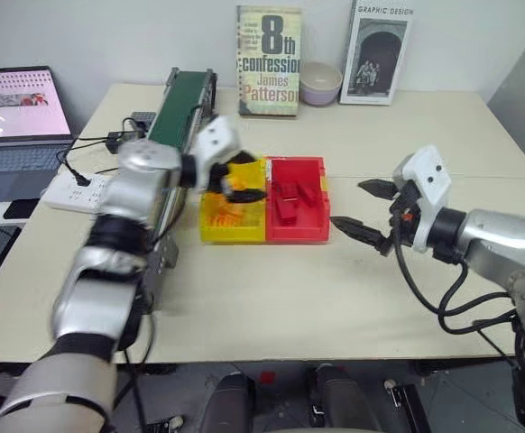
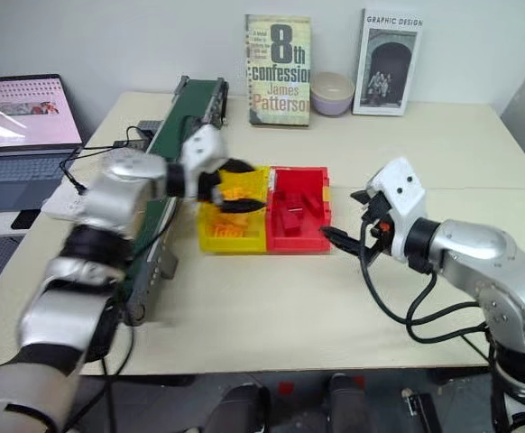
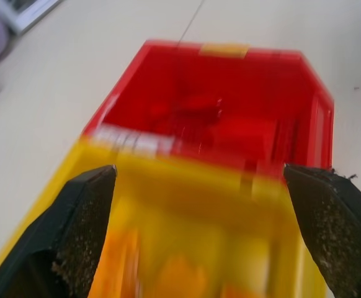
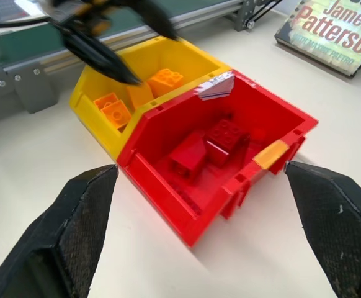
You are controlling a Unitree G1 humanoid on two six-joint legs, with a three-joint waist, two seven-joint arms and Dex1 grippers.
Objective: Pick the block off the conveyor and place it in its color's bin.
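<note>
At the far left a laptop (image 1: 14,104) sits off the worktop (image 1: 271,289) edge, with a white power strip (image 1: 73,191) beside it. The conveyor (image 1: 183,99) runs with its long axis from about 7 o'clock to 1 o'clock, along the left part of the worktop. The left pincer (image 1: 240,179) hangs over the yellow bin (image 1: 217,230), its black fingers spread wide with nothing between them. Just beside it at 3 o'clock, joined wall to wall, is the red bin (image 4: 273,155). The red block (image 4: 225,138) lies inside on its floor, studs up, touching another red brick (image 4: 190,155); its long axis I cannot tell. Orange-yellow bricks (image 4: 137,93) lie in the yellow bin. To the right, bare worktop separates the red bin from the right pincer (image 1: 363,206), which is wide apart and empty, pointing toward 9 o'clock. Two books (image 1: 268,59) and a bowl (image 1: 320,83) stand at the far edge at 12 o'clock.
</note>
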